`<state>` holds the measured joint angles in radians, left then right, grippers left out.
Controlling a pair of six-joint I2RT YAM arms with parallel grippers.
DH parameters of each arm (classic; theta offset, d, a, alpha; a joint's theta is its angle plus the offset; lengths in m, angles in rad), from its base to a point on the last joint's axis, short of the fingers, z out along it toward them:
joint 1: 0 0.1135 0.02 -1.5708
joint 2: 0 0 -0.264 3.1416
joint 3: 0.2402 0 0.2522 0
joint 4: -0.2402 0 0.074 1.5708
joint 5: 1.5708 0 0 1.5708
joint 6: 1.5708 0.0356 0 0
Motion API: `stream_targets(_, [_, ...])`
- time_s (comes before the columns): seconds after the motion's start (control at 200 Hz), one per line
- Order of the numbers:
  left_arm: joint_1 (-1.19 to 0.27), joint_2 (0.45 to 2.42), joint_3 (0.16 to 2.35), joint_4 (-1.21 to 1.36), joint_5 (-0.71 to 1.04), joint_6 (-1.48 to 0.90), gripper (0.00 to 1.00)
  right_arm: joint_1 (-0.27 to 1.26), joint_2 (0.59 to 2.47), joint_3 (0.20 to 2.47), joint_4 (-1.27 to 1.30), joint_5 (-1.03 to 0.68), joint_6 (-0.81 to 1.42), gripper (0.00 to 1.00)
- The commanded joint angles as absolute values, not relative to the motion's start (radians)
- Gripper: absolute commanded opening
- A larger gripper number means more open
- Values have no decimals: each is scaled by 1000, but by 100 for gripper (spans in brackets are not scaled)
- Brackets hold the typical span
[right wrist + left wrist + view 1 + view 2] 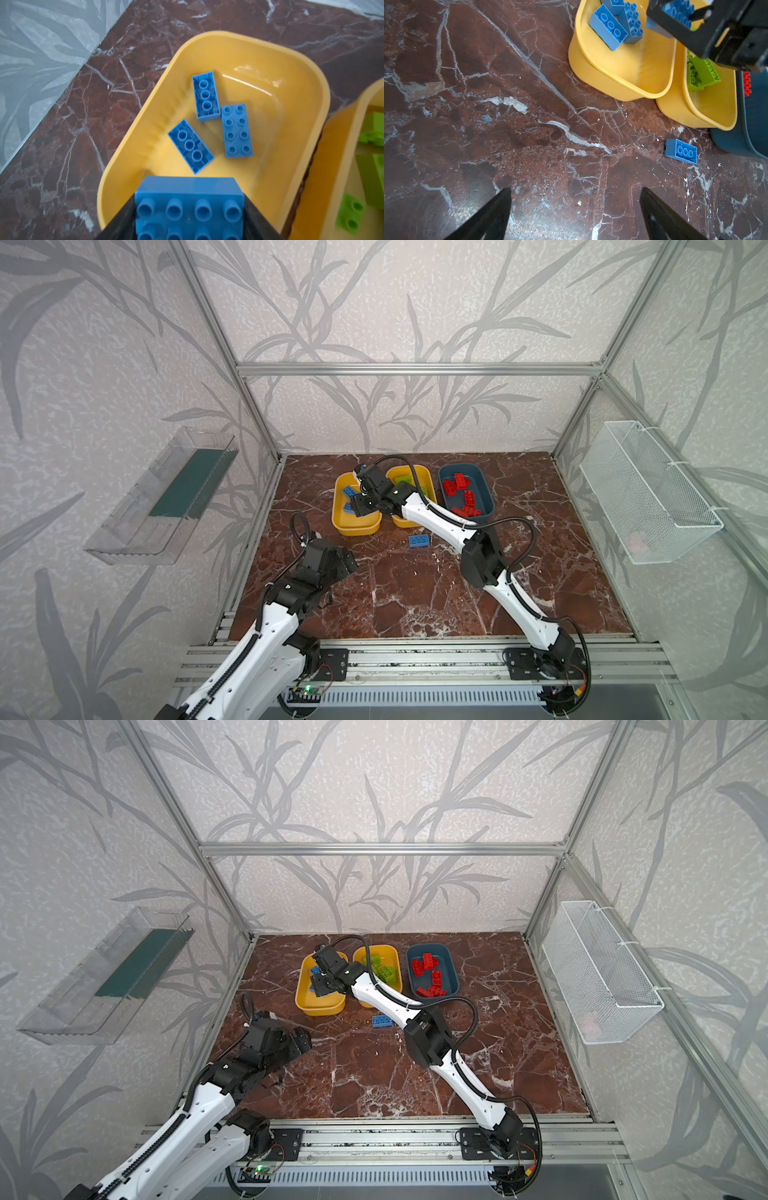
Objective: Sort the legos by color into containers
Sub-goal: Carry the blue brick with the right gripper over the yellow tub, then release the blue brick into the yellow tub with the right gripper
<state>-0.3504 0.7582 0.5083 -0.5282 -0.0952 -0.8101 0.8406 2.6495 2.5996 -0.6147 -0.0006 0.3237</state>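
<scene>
Marble tabletop [488, 124], right jaws clamping blue lego [188, 187] above yellow tub [301, 99], left jaws spread wide

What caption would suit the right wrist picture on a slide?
Right hand holds a blue lego above the yellow tub where three blue legos lie.

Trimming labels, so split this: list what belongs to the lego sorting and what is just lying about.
Belongs: held blue brick in the right claw; loose blue brick; yellow tub with blue bricks; second yellow tub with green bricks; teal tub with red bricks.
Lying about: clear tray; white mesh basket.
</scene>
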Motion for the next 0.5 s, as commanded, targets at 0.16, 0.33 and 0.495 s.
stream_targets(0.16, [-350, 779, 554, -572, -137, -837, 96, 785, 2712, 2791, -679, -124, 312, 97])
stream_targets(0.33, [-350, 755, 566, -592, -149, -795, 96, 812, 2479, 2535, -632, -116, 259, 100])
stream_targets(0.495, [-351, 765, 592, -587, -82, -758, 96, 842, 2219, 2230, -616, 24, 235, 100])
